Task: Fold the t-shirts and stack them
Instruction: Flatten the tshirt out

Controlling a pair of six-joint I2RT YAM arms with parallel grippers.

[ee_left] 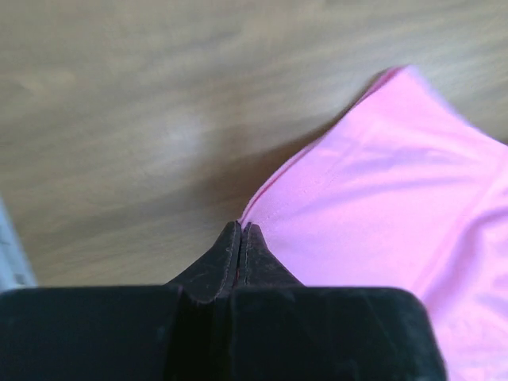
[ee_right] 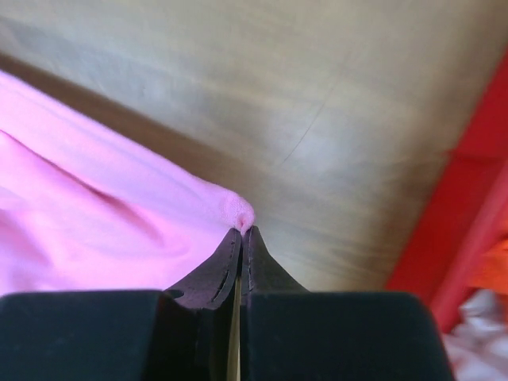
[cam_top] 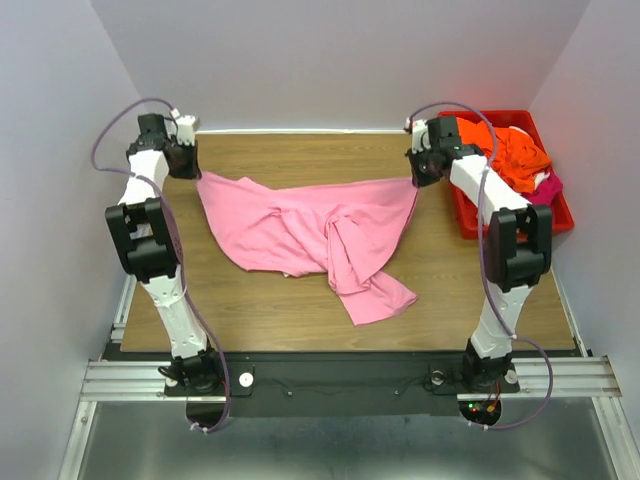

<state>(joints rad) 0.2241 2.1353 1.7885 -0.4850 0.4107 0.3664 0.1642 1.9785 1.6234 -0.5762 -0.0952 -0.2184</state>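
The pink t-shirt stretches between both hands. The right hand is clamped on the corner just beside the red bin, and the left hand is pinched on the corner farthest from it. The shirt's bunched middle rests on the wooden tabletop — pale walls stand behind.

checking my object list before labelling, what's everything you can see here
pink t-shirt: 1, light pink, rumpled on the table, stretched between both grippers
orange cloth: 1, bright orange, on top of the heap in the bin
magenta cloth: 1 bit showing, magenta, under the orange
white cloth: 1 bit showing, white, in the bin
bin: 1, red, far right of the table
table: 1, brown wood
left gripper: 1, black, shut on the shirt's far left corner
right gripper: 1, black, shut on the shirt's far right corner
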